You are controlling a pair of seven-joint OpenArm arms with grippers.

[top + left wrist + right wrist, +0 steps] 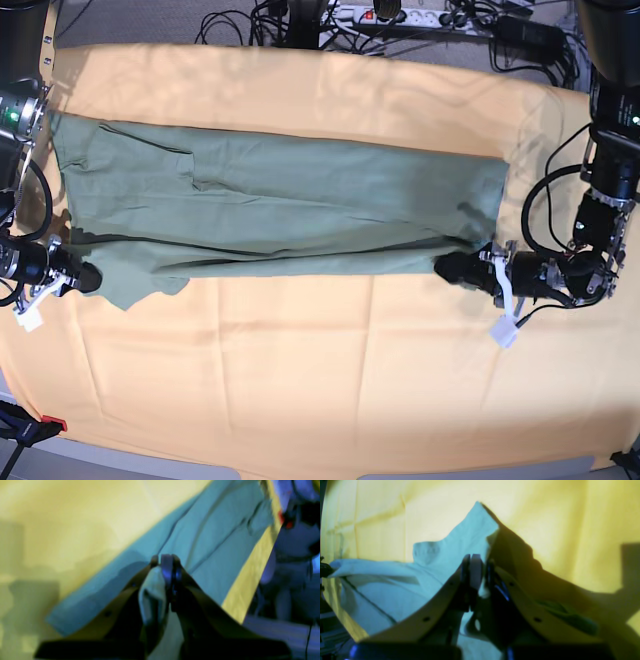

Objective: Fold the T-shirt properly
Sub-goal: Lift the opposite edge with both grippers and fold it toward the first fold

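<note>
The sage-green T-shirt (280, 205) lies as a long band across the pale orange-yellow cloth, one long side folded over. In the base view my left gripper (452, 268) is shut on the shirt's near right corner. My right gripper (88, 278) is shut on the near left corner. The left wrist view shows the left gripper (168, 571) pinching a bunch of the T-shirt (215, 540), which stretches away beyond it. In the right wrist view the right gripper (475, 573) clamps a raised peak of the T-shirt (440, 560).
The orange-yellow cloth (320, 380) covers the whole table. Cables and a power strip (400, 14) lie on the floor behind the far edge. A clamp (30, 425) sits at the near left corner. Both arm bases stand at the table's sides.
</note>
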